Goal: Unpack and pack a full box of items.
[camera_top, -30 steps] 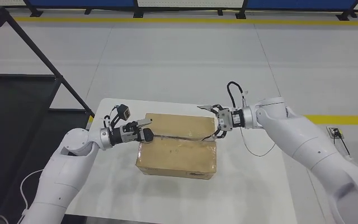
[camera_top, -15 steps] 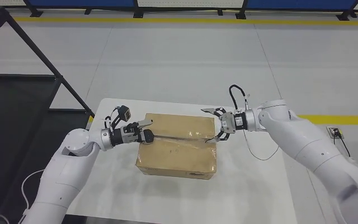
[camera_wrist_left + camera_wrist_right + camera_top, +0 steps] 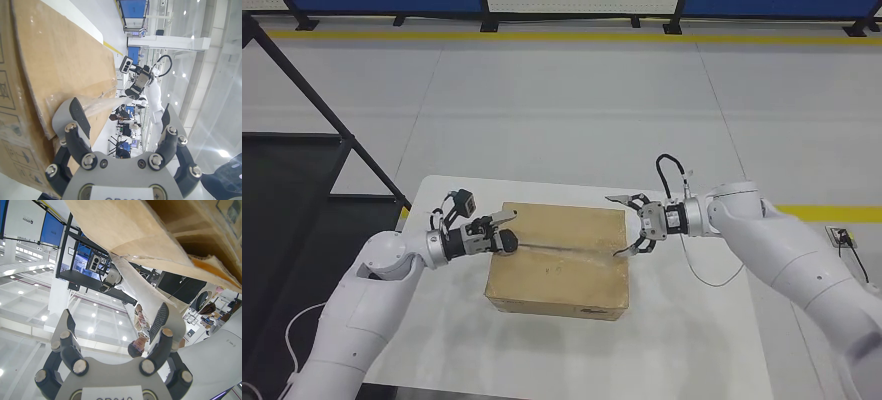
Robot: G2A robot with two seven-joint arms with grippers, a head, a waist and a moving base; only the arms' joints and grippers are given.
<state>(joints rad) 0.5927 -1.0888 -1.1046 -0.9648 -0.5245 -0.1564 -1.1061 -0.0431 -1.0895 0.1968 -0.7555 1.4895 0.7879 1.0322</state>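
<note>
The box (image 3: 557,275) is plain brown cardboard, long and low. It lies flat on the far half of the white table (image 3: 692,340), with its long sides across the robot's front. Its near wall has a small dark mark near the right end. The two top flaps lie down and meet in a seam that runs the length of the box. A strip of clear tape (image 3: 105,103) stands clear of that seam, crumpled into a narrow band and stretched loose above the top from one end to the other. The left end wall carries printed marks under more clear film, and the flap edge above it shows raw corrugation. At the right end the flaps part slightly, leaving a dark gap (image 3: 189,243) between them.

The left gripper (image 3: 121,108) sits level with the box top at the left end and points along the seam, jaws apart. One finger (image 3: 79,115) lies against the flap edge with the tape's end at its tip, and the other finger stands free in the air. The right gripper (image 3: 115,308) faces it from just off the right end, also spread wide, and the tape's far end touches one of its fingers (image 3: 159,321). Both forearms come in from the sides, roughly in one line above the table.
</note>
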